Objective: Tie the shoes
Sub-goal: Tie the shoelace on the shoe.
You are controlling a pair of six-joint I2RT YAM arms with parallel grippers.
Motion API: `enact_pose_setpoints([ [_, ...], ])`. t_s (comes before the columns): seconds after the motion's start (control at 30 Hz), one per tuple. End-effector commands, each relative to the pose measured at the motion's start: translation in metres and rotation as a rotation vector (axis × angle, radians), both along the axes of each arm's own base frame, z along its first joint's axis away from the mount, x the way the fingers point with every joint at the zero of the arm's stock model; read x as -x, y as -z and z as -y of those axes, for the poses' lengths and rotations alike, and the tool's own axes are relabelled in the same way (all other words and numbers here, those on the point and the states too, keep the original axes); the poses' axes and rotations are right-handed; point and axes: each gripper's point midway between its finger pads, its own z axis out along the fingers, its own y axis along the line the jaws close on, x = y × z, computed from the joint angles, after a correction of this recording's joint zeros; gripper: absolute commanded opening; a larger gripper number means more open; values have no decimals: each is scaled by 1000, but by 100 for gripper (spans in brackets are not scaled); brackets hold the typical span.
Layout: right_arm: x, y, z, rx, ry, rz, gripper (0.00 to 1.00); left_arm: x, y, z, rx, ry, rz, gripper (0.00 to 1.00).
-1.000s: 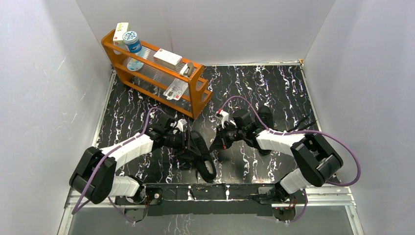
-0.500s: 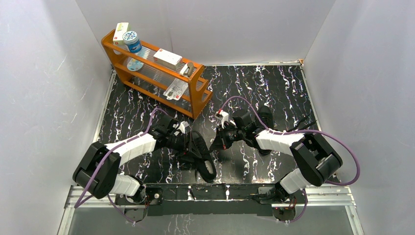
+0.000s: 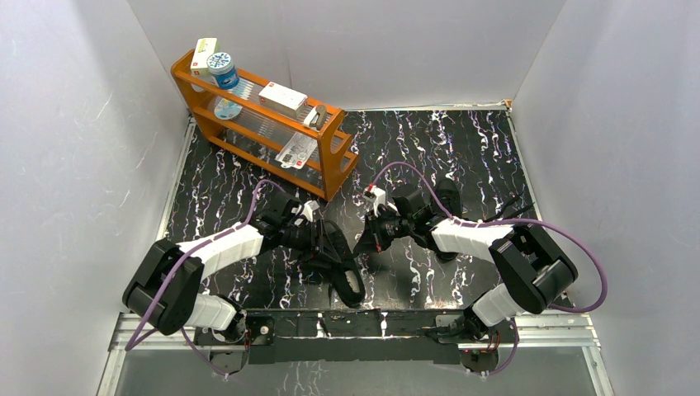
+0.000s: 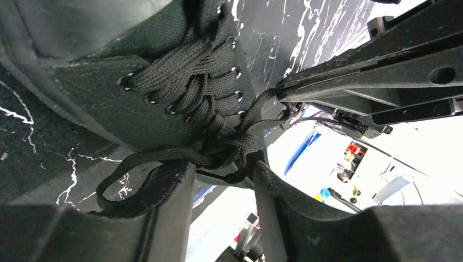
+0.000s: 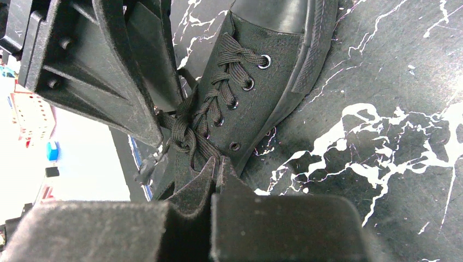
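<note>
Top external: the near shoe [image 3: 347, 276] lies on the marbled surface [image 3: 462, 140] between the two arms, close to their bases. The left end effector [image 3: 322, 239] and right end effector [image 3: 365, 242] reach down to its laced part from opposite sides. A dark shape beyond the right arm I take for the other shoe [image 3: 450, 195]. It is mostly hidden, and I cannot read the state of its lacing. An orange rack [image 3: 248, 91] stands at back left, its near corner close to the work.

Left wrist: I am looking at the tongue and eyelets. The laces [image 4: 218, 147] run through every eyelet I can see and bunch into a crossing just past the last pair. The left end effector's jaws stand roughly halfway apart. The bunch sits in the gap but is not pinched. A slack loop [image 4: 117, 188] drapes over one finger. The right end effector comes in from the upper right, closed to a point. One strand runs up to its tip, so I judge it has hold of that strand.

Right wrist: the jaws are pressed fully together, with the tips at the shoe's upper just beside the bunch. The pinched strand itself is hidden here. The left end effector flanks the bunch from the far side.

Progress, my judgement: the lacing is done and a first crossing appears made, but no finished bow is visible. What is left is to form and cinch the bow here, then do the whole other shoe.
</note>
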Motion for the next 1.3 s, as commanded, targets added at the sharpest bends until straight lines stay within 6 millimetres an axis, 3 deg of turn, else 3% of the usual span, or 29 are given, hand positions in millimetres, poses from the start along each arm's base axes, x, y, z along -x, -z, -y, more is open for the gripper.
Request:
enact_pose_setpoints([
  [0.0, -12, -18, -9, -51, -1, 50, 0, 0, -8, 8, 56, 20, 1, 35],
  [0.3, -11, -19, -10, -54, -4, 48, 0, 7, -7, 3, 39, 22, -11, 1],
  [0.63, -9, -20, -10, -53, -18, 47, 4, 20, -17, -3, 56, 35, -17, 0],
  [0.93, -10, -25, -9, -57, 0, 42, 37, 32, -22, -5, 85, 47, -48, 0],
  [1.17, -9, -26, -11, -61, -9, 36, 48, 56, -21, -15, 107, 51, -101, 0],
  [1.27, 3, -41, -20, -157, -116, 45, 51, 65, -13, -18, 106, 60, -141, 0],
])
